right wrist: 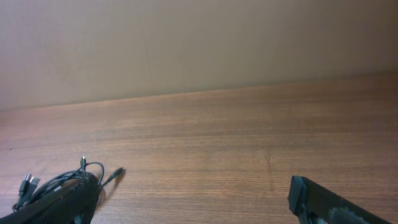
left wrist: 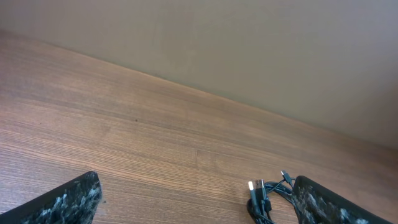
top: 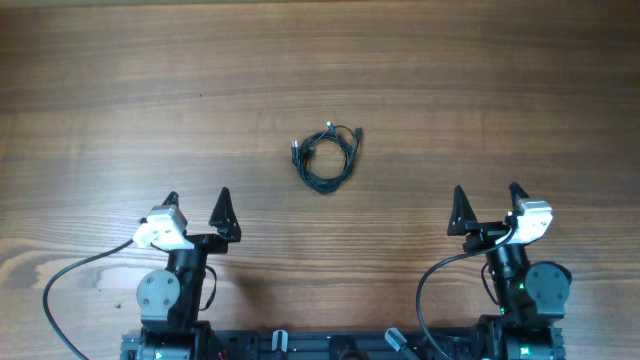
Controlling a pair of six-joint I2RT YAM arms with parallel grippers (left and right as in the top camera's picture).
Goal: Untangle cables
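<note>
The cables lie as a small coiled bundle of thin black wire with silvery plug tips on the wooden table, near its middle. My left gripper is open and empty at the near left, well short of the bundle. My right gripper is open and empty at the near right. In the left wrist view the bundle shows just beside the right finger, with the left gripper spread wide. In the right wrist view the bundle lies behind the left finger of the right gripper.
Thick black leads run from the white camera units on both arms along the near edge. A plain beige wall rises behind the table's far edge.
</note>
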